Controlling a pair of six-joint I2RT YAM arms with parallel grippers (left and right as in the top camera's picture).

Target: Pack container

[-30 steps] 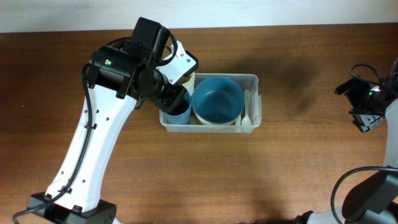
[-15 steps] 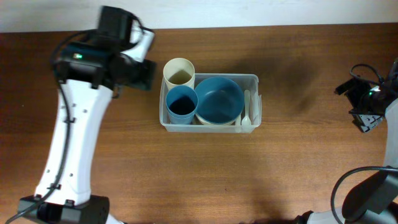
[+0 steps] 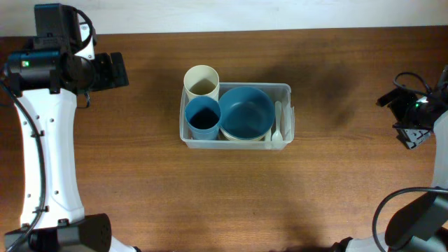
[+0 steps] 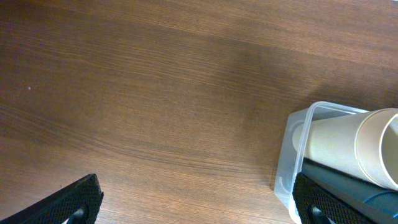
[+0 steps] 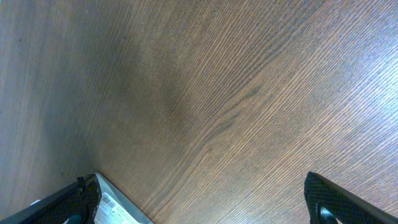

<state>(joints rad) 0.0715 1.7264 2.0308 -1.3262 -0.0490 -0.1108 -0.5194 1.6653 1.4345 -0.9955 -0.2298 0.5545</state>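
The clear container (image 3: 283, 87) sits mid-table. Inside it stand a cream cup (image 3: 201, 82) and a dark blue cup (image 3: 204, 117) at the left end. A blue bowl (image 3: 246, 112) rests on a cream bowl in the middle, and a white spoon (image 3: 278, 122) lies at the right end. My left gripper (image 3: 112, 71) hangs open and empty well to the left of the container. In the left wrist view the gripper (image 4: 196, 202) spans bare wood, with the container's corner (image 4: 291, 158) and cream cup (image 4: 345, 144) at the right. My right gripper (image 3: 409, 120) is open at the far right edge.
Brown wooden table (image 3: 140, 175) all around. In the right wrist view the open gripper (image 5: 205, 202) spans bare wood, and a pale piece with a barcode label (image 5: 115, 208) shows by its left finger. The table's far edge meets a white wall (image 3: 280, 14).
My left gripper opened, leaving the blue cup standing in the container, and the arm swung away to the far left. The right arm has not moved.
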